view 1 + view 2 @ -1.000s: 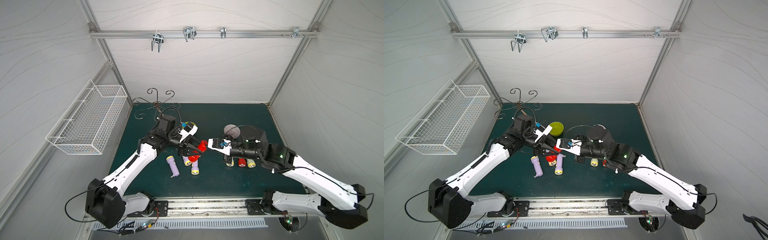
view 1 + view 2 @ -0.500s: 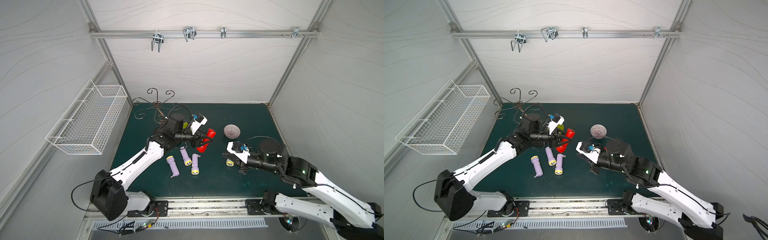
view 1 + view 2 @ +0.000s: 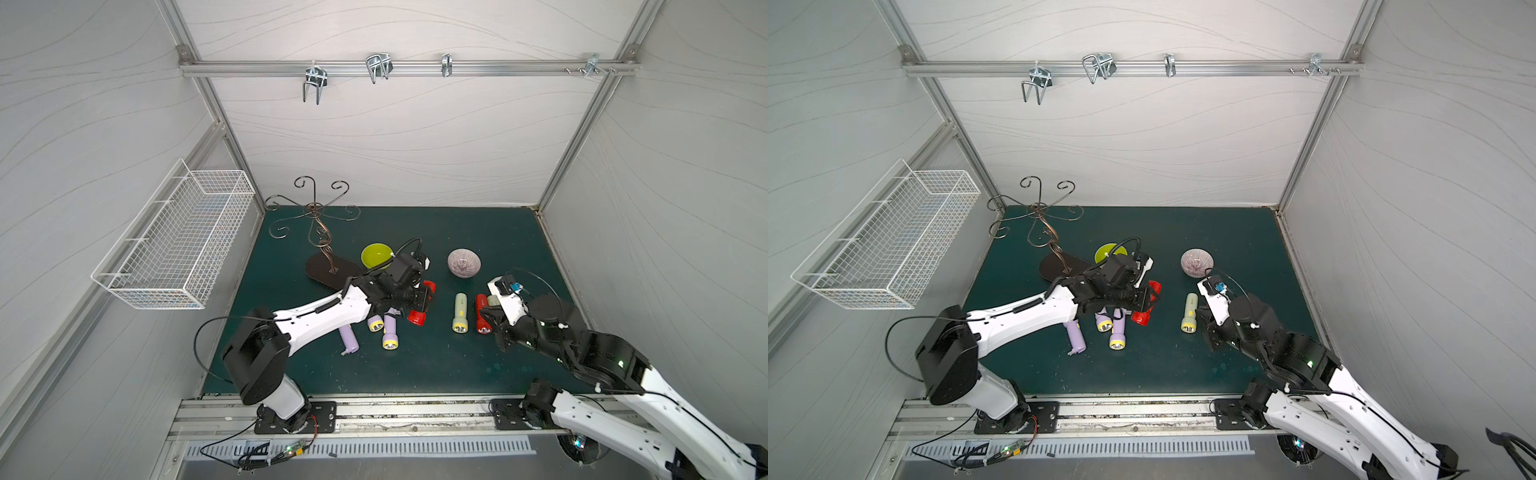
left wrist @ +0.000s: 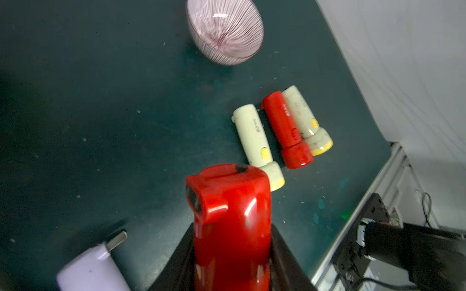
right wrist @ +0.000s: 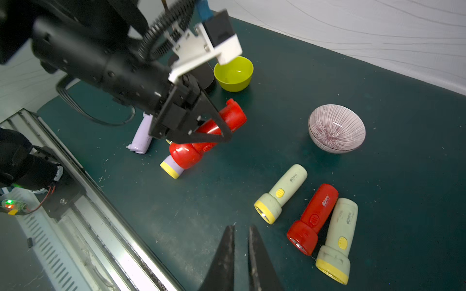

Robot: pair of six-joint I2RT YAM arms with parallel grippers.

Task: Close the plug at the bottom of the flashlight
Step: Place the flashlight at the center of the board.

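1. The left gripper (image 5: 218, 127) pinches the red flashlight (image 4: 232, 214) by its barrel. It is tilted, head low, over the purple flashlights (image 3: 390, 330) and near the green bowl (image 3: 376, 255).
2. The right gripper (image 5: 241, 230) hangs empty, fingers barely parted, just beside three loose flashlights (image 5: 315, 216) lying on the dark mat (image 3: 478, 232).

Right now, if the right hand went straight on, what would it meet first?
Likely bare green mat, just ahead of the right hand; the nearest cream flashlight lies off to one side. Depth is unclear.
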